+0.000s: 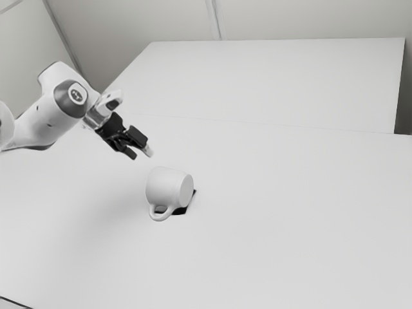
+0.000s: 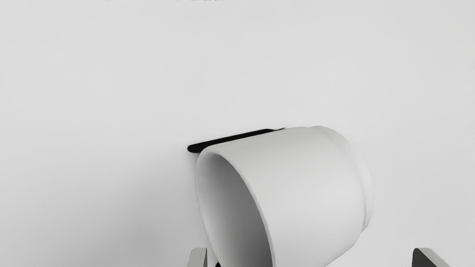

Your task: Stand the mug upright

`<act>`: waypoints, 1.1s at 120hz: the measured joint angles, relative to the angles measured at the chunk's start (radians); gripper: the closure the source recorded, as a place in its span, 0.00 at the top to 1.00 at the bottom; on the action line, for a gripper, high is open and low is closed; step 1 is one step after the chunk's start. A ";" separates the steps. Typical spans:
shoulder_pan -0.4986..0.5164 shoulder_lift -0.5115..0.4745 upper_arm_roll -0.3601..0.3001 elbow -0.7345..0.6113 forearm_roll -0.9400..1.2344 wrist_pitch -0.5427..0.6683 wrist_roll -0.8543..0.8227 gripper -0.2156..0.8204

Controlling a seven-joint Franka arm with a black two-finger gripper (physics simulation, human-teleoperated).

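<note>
Mug, tipped over, wrist view cropping it

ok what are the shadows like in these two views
Exterior view: flat light, a hard black patch, probably shadow, by the mug, fainter shading on the table; wrist view: a similar black strip along the mug, its interior shaded grey.

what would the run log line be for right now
goal: set mug upright | mug state: lying on its side, base toward exterior view's right | claw: open, near mug, not gripping | status: not yet upright
</note>
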 joint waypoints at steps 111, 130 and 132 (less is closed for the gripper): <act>0.094 0.173 -0.005 -0.030 -0.328 -0.131 0.317 0.79; 0.093 0.196 -0.007 -0.024 -0.390 -0.181 0.364 0.69; 0.093 0.197 -0.007 -0.024 -0.394 -0.185 0.368 0.66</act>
